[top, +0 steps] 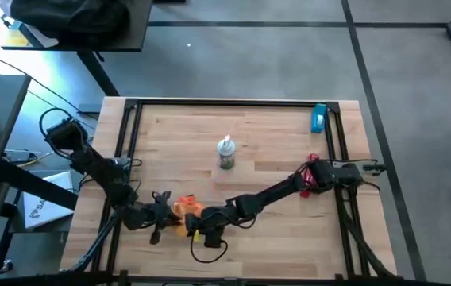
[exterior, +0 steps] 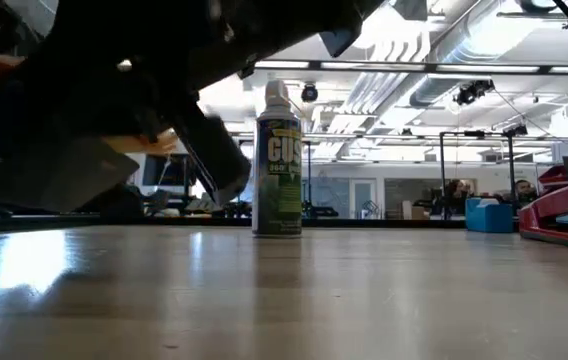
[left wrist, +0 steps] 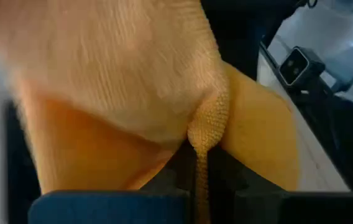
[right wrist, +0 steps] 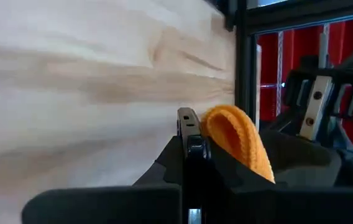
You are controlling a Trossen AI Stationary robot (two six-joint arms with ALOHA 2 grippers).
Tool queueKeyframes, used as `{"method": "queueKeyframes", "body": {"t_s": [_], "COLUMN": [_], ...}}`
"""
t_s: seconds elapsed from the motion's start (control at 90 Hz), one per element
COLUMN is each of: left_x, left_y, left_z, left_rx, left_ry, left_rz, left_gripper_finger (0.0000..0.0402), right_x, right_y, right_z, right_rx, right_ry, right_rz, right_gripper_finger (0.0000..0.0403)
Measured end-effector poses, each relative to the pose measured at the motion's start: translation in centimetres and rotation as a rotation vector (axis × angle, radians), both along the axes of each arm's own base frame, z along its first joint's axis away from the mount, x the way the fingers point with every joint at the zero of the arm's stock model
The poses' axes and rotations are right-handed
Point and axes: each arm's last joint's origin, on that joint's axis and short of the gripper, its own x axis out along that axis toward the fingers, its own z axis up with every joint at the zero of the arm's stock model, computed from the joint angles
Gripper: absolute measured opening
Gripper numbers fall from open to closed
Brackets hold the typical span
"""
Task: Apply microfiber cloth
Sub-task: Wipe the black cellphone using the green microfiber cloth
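The left gripper [top: 164, 208] is clenched on the microfiber cloth [top: 187, 208]. In its wrist view a thin fold of orange fabric runs down into the narrow slot between the two dark fingers [left wrist: 164, 186], and the rest of the cloth [left wrist: 133, 93] billows up in front of the lens. The right gripper [top: 200, 225] pinches the same cloth from the other side — its wrist view shows a rolled orange edge [right wrist: 235, 140] held against one dark finger [right wrist: 189, 155], the jaws nearly together around it. The two grippers meet near the front edge of the table [top: 289, 238], left of centre, with the cloth bunched between them. It hangs above the wood.

The table is pale butcher-block wood, framed by dark rails. A spray can [top: 225, 153] stands upright near the middle, well apart from the grippers. A small blue object [top: 319, 118] lies by the far right corner, and a red object [top: 311, 173] sits at the right rail beside the right arm's base. From table height the can [exterior: 277, 160] stands alone on bare wood — behind it an open workshop with ceiling lights, ducts and other rigs. The table's right front and far left lie open.
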Motion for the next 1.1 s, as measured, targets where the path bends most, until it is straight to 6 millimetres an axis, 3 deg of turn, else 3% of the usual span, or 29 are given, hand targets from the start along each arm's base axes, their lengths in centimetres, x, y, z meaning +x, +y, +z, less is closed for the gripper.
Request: {"method": "queueKeyframes", "body": {"t_s": [0.133,0.256,0.367,0.478,0.578,0.644,0.856,1.1], "left_x": [-1.3,-2.7,-4.0,-4.4,-4.0,-3.4,-1.9,-1.0], "left_y": [-0.7,-0.7,-0.1,1.5,2.8,3.4,4.3,5.2], "left_z": [0.4,3.1,6.1,8.2,9.4,9.7,9.7,9.7], "left_rx": [0.048,0.121,0.23,0.354,0.351,0.326,0.288,0.261], "left_ry": [-0.07,-0.219,-0.342,-0.391,-0.403,-0.41,-0.41,-0.408], "left_rz": [0.039,0.071,0.131,0.236,0.283,0.277,0.224,0.258], "left_gripper_finger": [0.0,0.0,0.0,0.0,0.0,0.0,0.0,0.0], "right_x": [0.2,0.0,-0.4,-0.8,-1.2,-1.4,-1.6,-4.0], "right_y": [-0.4,-1.9,-3.3,-6.1,-8.9,-9.7,-8.4,-8.8], "right_z": [0.6,4.7,8.7,12.1,14.7,15.5,15.0,7.7], "right_rx": [-0.03,0.084,0.328,0.657,0.966,1.077,1.091,1.234], "right_ry": [-0.037,-0.087,-0.11,-0.047,0.077,0.139,0.132,-0.073], "right_rz": [-0.027,-0.113,-0.186,-0.219,-0.144,-0.079,-0.027,-0.181], "right_gripper_finger": [0.0,0.0,0.0,0.0,0.0,0.0,0.0,0.0]}}
